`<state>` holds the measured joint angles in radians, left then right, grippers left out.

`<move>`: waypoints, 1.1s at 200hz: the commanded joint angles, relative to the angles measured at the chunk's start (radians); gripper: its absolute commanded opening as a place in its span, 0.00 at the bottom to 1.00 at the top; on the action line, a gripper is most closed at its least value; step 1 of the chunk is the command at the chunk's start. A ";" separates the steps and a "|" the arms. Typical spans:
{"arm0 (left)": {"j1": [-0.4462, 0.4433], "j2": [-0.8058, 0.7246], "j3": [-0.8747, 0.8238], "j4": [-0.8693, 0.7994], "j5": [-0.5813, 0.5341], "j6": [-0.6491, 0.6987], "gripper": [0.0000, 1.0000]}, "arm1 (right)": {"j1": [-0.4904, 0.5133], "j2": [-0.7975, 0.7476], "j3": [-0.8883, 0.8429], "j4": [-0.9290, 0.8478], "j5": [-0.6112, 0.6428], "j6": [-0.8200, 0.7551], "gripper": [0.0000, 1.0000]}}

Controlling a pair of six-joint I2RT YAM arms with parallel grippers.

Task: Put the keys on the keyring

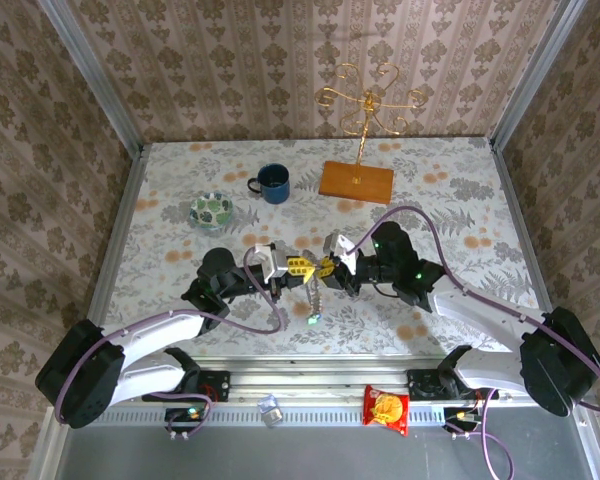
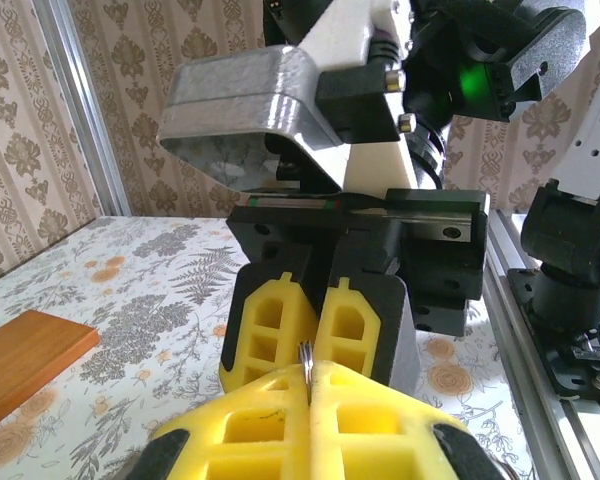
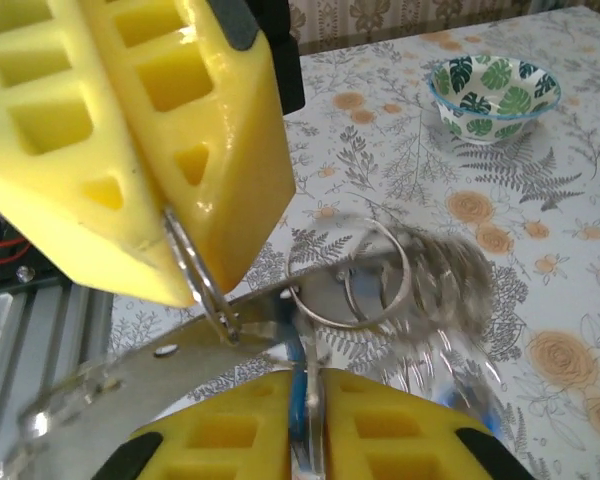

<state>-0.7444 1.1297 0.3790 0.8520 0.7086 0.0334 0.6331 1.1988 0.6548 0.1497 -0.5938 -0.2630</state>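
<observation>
The left jaws are pressed together on a thin wire loop of the keyring (image 3: 408, 268), which sticks out from their tips. The right jaws meet them almost tip to tip above the counter (image 1: 450, 210). The right jaws are together as well, with a thin blue-edged key (image 3: 298, 385) pinched upright between their pads. A flat silver key (image 3: 130, 385) hangs by its hole from the wire at the left jaws and slants across just in front of the right jaws. Past the right jaws' tips, more rings blur into a silvery bundle. From above, a short string of keys (image 1: 313, 300) dangles straight below where the two pairs of jaws meet, ending in a greenish tag close to the counter. Well beyond the jaws stand a leaf-patterned bowl (image 1: 212, 211), a blue mug (image 1: 273, 183) and a wooden base (image 1: 356, 181) with a gold wire stand.
</observation>
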 commanded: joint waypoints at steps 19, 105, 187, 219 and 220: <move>0.004 -0.047 0.027 -0.077 -0.012 0.062 0.00 | 0.004 -0.070 0.034 -0.117 0.038 -0.061 0.00; -0.002 -0.078 0.068 -0.284 -0.056 0.177 0.00 | 0.005 -0.120 0.146 -0.313 0.030 -0.136 0.00; 0.009 -0.137 0.000 -0.176 -0.200 0.109 0.65 | 0.018 -0.099 0.186 -0.431 0.131 -0.172 0.00; 0.030 -0.279 -0.066 -0.152 -0.480 0.085 0.71 | 0.079 -0.045 0.242 -0.403 0.149 -0.138 0.00; 0.030 -0.285 -0.068 -0.154 -0.494 0.084 0.71 | 0.081 -0.042 0.244 -0.400 0.150 -0.135 0.00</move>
<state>-0.7307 0.9459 0.3511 0.6460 0.4610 0.1490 0.6651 1.1217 0.8219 -0.2745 -0.4652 -0.4164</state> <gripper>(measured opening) 0.705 0.064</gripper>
